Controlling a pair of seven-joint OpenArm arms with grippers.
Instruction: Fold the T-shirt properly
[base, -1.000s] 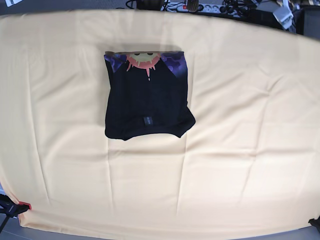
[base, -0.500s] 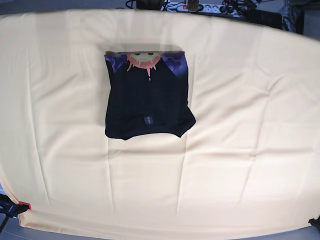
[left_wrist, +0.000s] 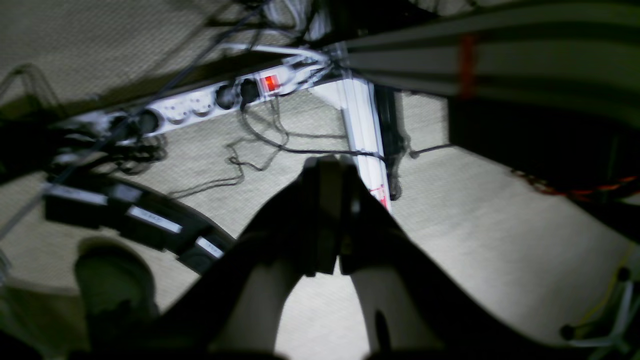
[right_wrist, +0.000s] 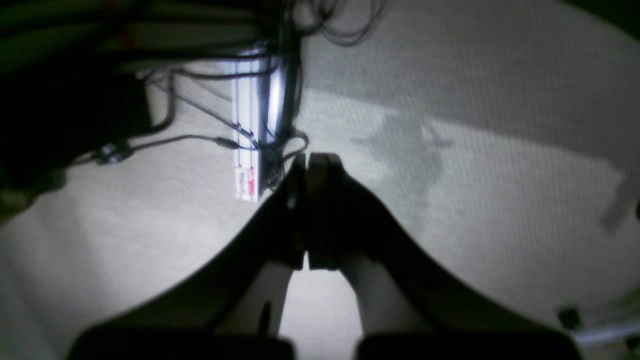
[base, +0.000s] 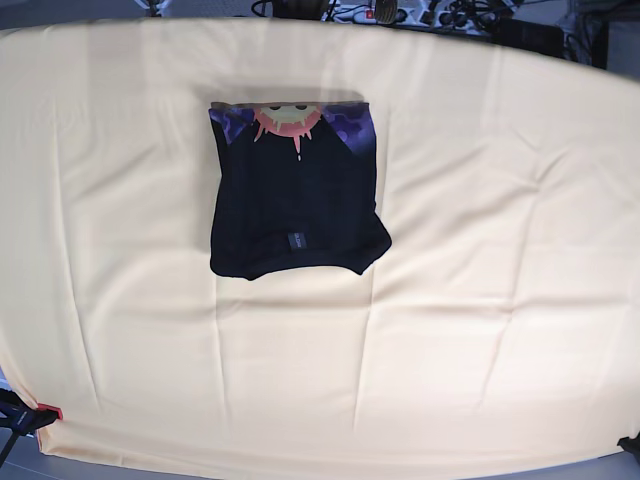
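While both arms hang off the bench, out of the base view, the T-shirt lies folded into a rough rectangle on the cloth-covered bench, up and left of centre. Purple and orange-pink print shows along its far edge; small square label near the close edge. Close corners bulge out a little. Left end effector: fingers pressed together, nothing between, pointing at carpet with a power strip and cables beyond. Right end effector: fingers likewise together, empty, over carpet near a white rail. Both wrist views blurred.
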